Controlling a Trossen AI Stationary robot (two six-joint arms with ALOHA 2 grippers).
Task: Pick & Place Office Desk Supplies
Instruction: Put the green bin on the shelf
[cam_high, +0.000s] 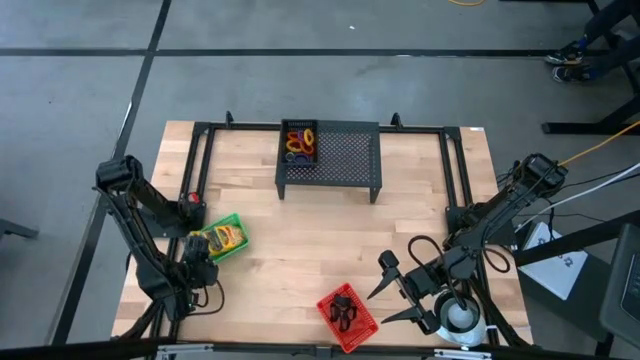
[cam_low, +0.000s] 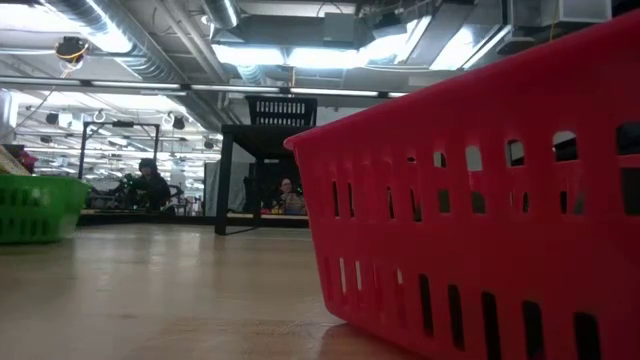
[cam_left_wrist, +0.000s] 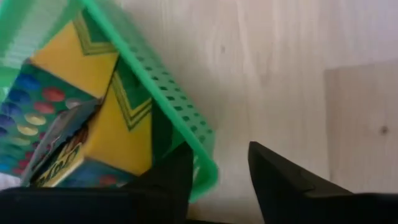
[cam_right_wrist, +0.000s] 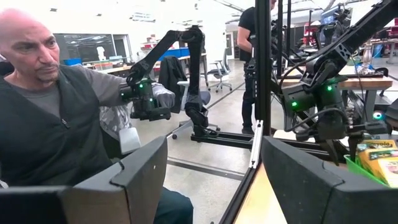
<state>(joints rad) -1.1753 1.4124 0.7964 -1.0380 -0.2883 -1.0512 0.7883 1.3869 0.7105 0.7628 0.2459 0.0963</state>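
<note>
A green basket (cam_high: 222, 237) on the table's left holds yellow-and-green crayon boxes (cam_left_wrist: 93, 106). My left gripper (cam_high: 203, 252) is open at the basket's near corner. One finger (cam_left_wrist: 165, 183) stands over the inside and the other (cam_left_wrist: 280, 180) outside the rim (cam_left_wrist: 205, 168). A red basket (cam_high: 348, 316) at the near edge holds small black clips (cam_high: 343, 308). Coloured rings (cam_high: 300, 141) lie in a black basket on the left end of the black mesh stand (cam_high: 345, 160). My right gripper (cam_high: 393, 287) is open, to the right of the red basket, and touches nothing. My left gripper straddles the green basket's corner wall (cam_left_wrist: 198, 146), one finger inside and one outside, coming from the table's left side. I cannot tell whether either finger touches the wall. The basket sits flat on the table.
A white round roll (cam_high: 460, 318) lies by the near right corner, beside the right arm. A black frame (cam_high: 205, 160) runs along the table's far, left and right sides. Bare wood (cam_high: 330, 240) lies between the baskets and the stand. A person (cam_right_wrist: 50, 112) is beyond the table's left side.
</note>
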